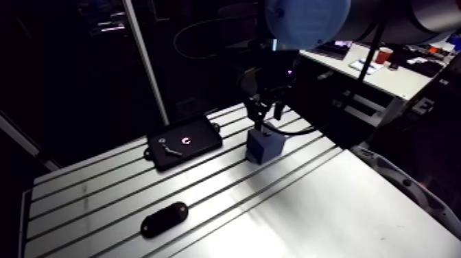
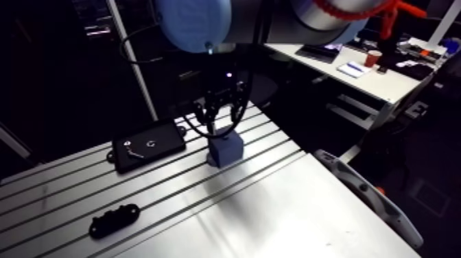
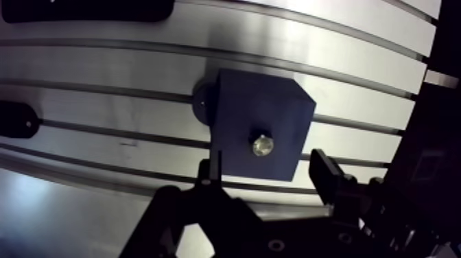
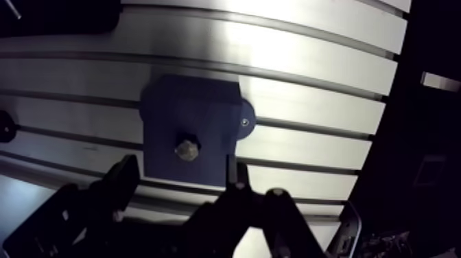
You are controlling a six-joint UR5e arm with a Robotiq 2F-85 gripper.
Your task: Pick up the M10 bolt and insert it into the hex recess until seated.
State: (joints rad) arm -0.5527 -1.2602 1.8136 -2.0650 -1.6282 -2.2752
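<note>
fingers [image 3: 328,177] apart — bolt [image 3: 261,145] in blue block [image 3: 274,113], just ahead

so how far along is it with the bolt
Done, it seems: the bolt stands in the top of the blue block, with its hex head showing. In hand: nothing. The gripper is open above the block, with a finger on either side of the bolt and clear of it. Left: perhaps only to confirm that the bolt is fully seated, which the pictures cannot settle, and to draw back.
</note>
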